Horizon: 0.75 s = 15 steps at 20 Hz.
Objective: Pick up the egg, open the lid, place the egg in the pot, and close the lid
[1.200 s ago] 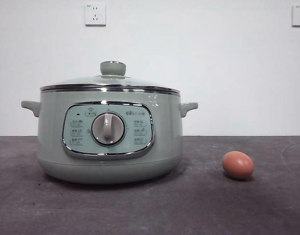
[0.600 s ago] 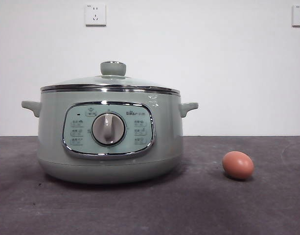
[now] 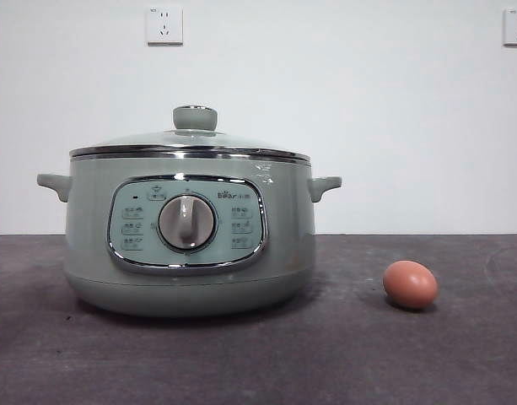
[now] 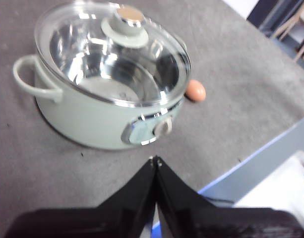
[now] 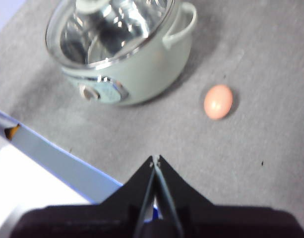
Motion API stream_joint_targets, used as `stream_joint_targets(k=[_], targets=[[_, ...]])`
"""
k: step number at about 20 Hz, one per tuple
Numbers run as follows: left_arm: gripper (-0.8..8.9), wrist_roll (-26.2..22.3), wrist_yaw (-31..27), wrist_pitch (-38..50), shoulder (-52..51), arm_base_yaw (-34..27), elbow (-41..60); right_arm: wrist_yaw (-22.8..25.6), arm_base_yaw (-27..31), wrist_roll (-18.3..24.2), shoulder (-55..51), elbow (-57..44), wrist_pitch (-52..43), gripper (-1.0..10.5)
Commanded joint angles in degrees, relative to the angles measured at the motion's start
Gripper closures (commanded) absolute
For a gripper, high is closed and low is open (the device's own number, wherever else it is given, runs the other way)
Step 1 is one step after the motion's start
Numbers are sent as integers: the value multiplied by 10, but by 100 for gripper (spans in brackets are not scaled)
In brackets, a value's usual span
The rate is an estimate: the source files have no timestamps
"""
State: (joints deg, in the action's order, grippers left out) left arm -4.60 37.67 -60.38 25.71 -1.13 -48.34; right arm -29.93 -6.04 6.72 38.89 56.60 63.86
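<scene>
Front view: pot (image 3: 189, 245), pale sage green, standing on the dark grey table (image 3: 342, 354), control panel and round dial facing the camera; lid (image 3: 189, 145) seated flat on the rim, green knob upright at its centre; egg (image 3: 410, 284), reddish-tan, lying on its side on the table well to one side of the pot, apart from it; two wall sockets on the white wall behind; neither arm visible here. Left wrist view: left gripper (image 4: 155, 161) raised above the table near its front edge, jaws pressed together tip to tip, holding nothing; pot (image 4: 92, 116) beyond the tips, lid (image 4: 112, 54) in place; through the glass a bare steel interior, no contents seen; egg (image 4: 195, 91) just past the pot's far side, well apart from this gripper. Right wrist view: right gripper (image 5: 155, 159) likewise raised, jaws closed to a thin seam, empty; egg (image 5: 218, 101) on the table ahead of the tips, apart from them; pot (image 5: 137, 69) lidded, beside the egg, not touching
</scene>
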Motion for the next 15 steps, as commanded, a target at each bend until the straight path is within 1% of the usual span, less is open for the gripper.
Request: stream_joint_targets(k=[1,3,4,6,7,8,12,15], targets=[[817,-21,0,-10,0,0,-2,1,-1,9,1,1,5,956],[806,-21,-1,-10,0,0,-2,1,-1,6,1,1,7,934],[740,-21,-1,-10,0,0,-2,1,-1,2,1,1,7,882],[334,-20,-1,-9,0,0,-2,1,-1,-10,1,1,7,552],[173,-20,-1,-8,0,0,-2,0,-1,-18,1,1,7,363],[160,-19,-1,-8,0,0,-2,0,-1,-17,1,1,7,305],[160,-16,-1,-8,0,0,-2,0,-1,-18,5,1,6,319],[161,-16,-1,-7,0,0,-3,0,-3,-23,27,1,4,319]])
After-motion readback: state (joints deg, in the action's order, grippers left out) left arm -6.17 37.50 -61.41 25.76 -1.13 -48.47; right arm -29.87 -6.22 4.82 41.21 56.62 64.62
